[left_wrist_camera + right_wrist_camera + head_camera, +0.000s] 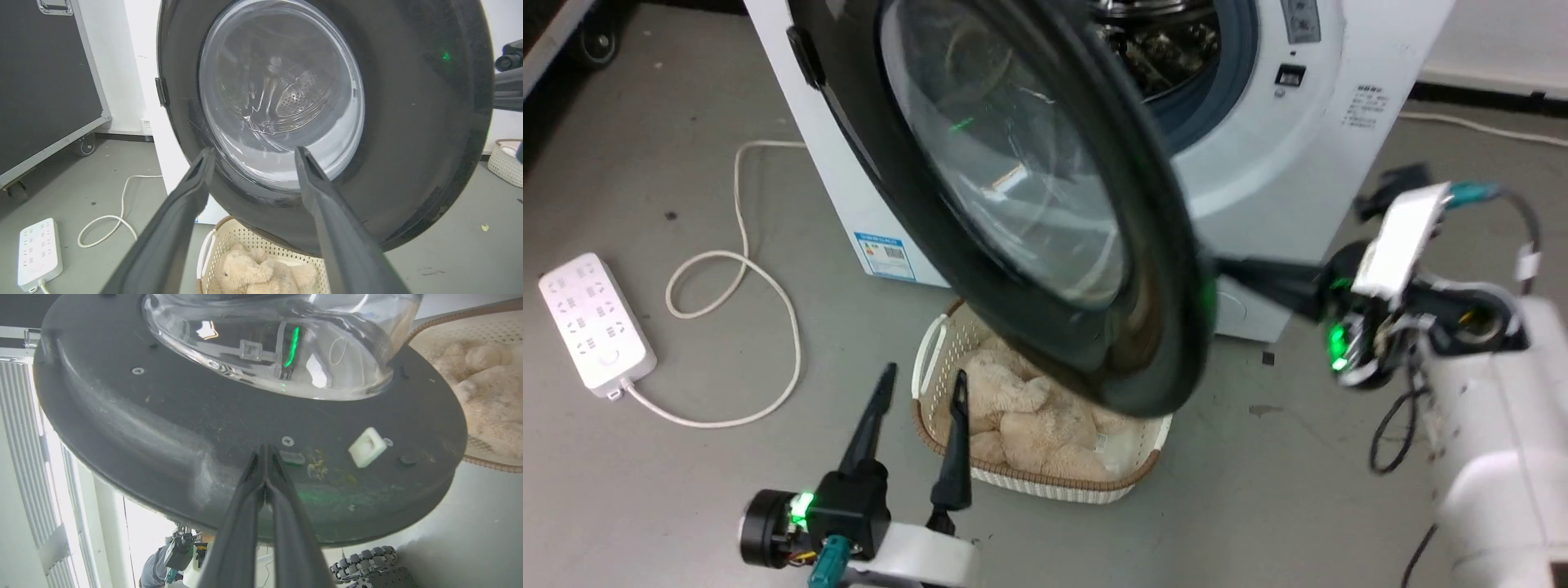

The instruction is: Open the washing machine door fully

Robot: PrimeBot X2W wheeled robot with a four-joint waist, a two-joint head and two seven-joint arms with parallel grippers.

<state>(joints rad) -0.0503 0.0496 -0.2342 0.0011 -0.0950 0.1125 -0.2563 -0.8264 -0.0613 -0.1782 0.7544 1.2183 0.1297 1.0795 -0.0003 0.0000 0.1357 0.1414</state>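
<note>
The washing machine door [1168, 245] stands swung partway out from the white machine [1290, 163], its glossy black rim around a bulging clear glass bowl [1013, 163]. My right gripper [1227, 272] reaches in from the right behind the door. In the right wrist view its fingers [265, 457] are shut together with nothing between them, tips against the door's inner rim [163, 428] below the glass bowl [282, 343]. My left gripper [925, 377] is open low in front of the door's outer face [408, 122], apart from it, fingertips spread [254, 152].
A white basket [1094, 482] holding a beige plush toy [1021, 416] sits on the floor under the door. A power strip [595, 322] and looped white cable [743, 278] lie to the left. A black wheeled case [45, 81] stands further left. The drum opening [1176, 49] shows behind the door.
</note>
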